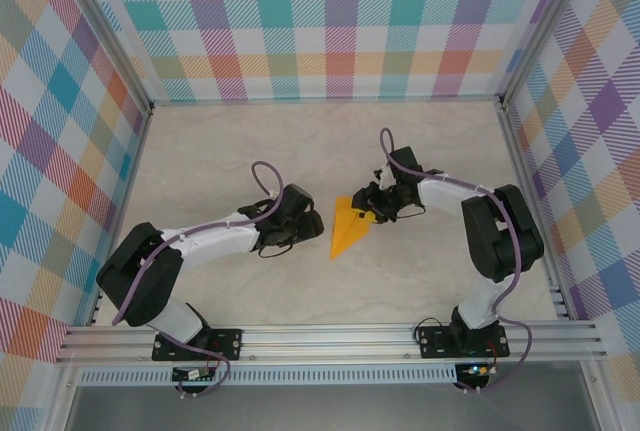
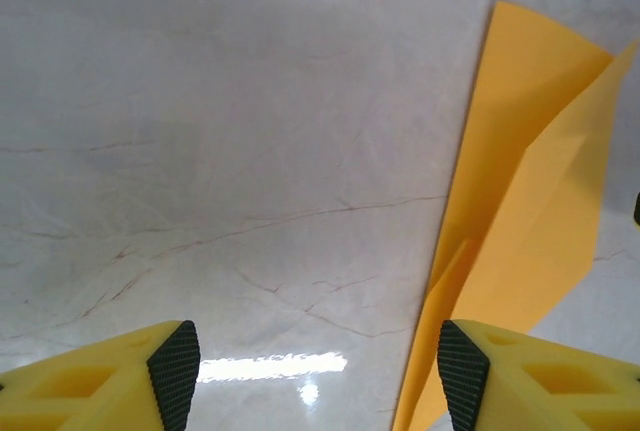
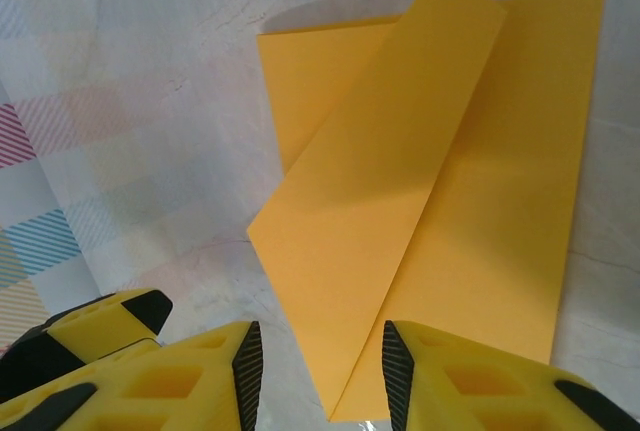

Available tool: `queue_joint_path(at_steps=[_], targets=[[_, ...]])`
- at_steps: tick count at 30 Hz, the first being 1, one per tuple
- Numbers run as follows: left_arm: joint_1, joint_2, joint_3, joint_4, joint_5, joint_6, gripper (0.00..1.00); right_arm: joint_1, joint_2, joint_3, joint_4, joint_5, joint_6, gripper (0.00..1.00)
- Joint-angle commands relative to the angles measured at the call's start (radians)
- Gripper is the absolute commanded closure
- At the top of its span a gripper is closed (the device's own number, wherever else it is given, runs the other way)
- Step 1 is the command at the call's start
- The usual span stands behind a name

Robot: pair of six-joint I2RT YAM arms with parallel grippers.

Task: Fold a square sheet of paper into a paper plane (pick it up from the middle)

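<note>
Setting: robot test cell, lab-type. Table (image 1: 250, 151) with a pale marble-look top, closed in on its far, left and right edges by plaid-printed wall panels (image 1: 330, 21) on metal posts. An aluminium rail (image 1: 330, 339) along the near edge carries the left arm base (image 1: 195, 341) and the right arm base (image 1: 465, 336), both bolted down

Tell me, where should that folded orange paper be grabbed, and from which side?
Probably by the loose flap of the folded sheet of paper, at the corner nearest the right arm. It casts a shadow, so it seems lifted off the layer below, while the rest lies flat on the table. Come in low from that side, one of the jaws sliding under the edge.
</note>
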Motion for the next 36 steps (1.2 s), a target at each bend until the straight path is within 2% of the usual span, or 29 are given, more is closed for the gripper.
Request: queue_joint_path(at_steps=[1,8,18,28,36], targets=[[0.018,-0.026,-0.016,0.015,0.005,-0.018,0.31,0.004,0.026,0.007,0.031,0.025,0.029,0.62],[0.023,-0.019,-0.019,0.024,0.019,-0.013,0.29,0.009,0.08,0.041,0.011,0.052,0.032,0.62],[0.03,-0.024,-0.03,0.029,0.029,-0.006,0.26,0.023,0.12,0.067,0.034,0.021,0.028,0.64],[0.038,-0.021,-0.04,0.04,0.05,-0.01,0.25,0.034,0.137,0.055,0.099,-0.071,0.021,0.66],[0.063,-0.015,-0.06,0.097,0.123,-0.023,0.24,0.047,0.128,0.001,0.19,-0.128,0.004,0.71]])
